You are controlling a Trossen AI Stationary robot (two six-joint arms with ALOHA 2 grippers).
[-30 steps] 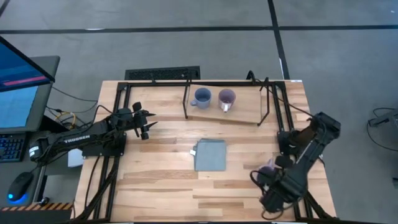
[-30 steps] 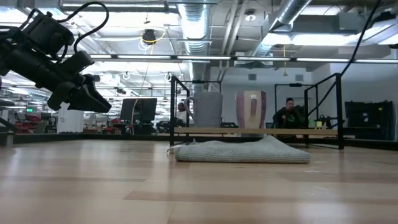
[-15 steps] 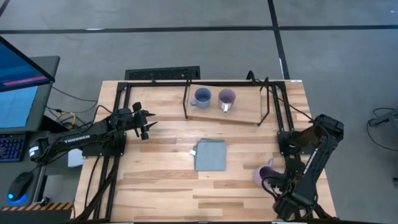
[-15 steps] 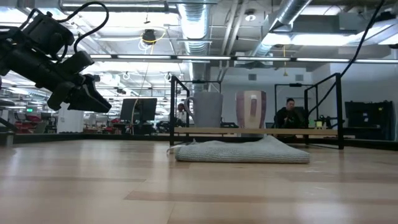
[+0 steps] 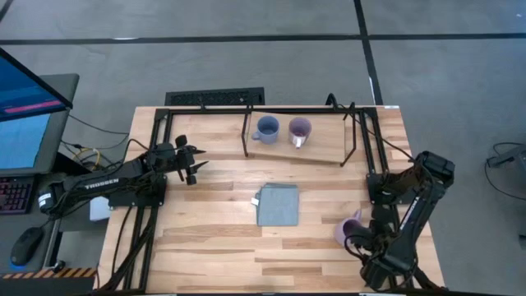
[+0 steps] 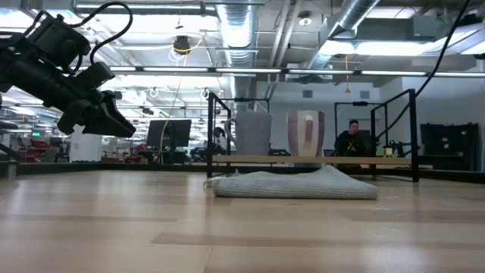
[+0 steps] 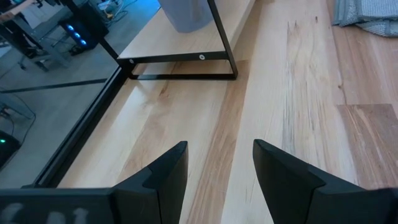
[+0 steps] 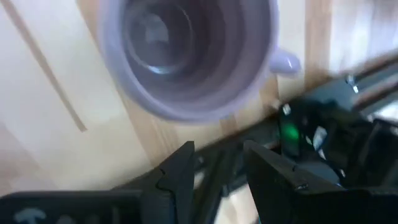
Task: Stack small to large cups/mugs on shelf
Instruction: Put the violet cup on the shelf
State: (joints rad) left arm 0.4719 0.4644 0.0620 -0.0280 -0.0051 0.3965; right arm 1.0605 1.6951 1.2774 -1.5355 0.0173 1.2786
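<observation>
The shelf, a light board in a black rod frame, stands at the table's far side. On it stand the blue mug and one light purple mug, both upright, also seen in the low view as blue mug and purple mug. The other purple mug stands upright on the table near its right near corner, mouth up. My right gripper hovers open just right of it. My left gripper is open above the table's left part.
A flat grey-blue cloth lies in the table's middle. Black frame rods run along the table's left and right sides. The shelf's left leg shows ahead of my left gripper. A person sits far behind the table.
My right arm has moved a little to the right and down, uncovering more of the purple mug that it stood over a second ago. The mug now shows in part on the table. My left arm has kept still.
</observation>
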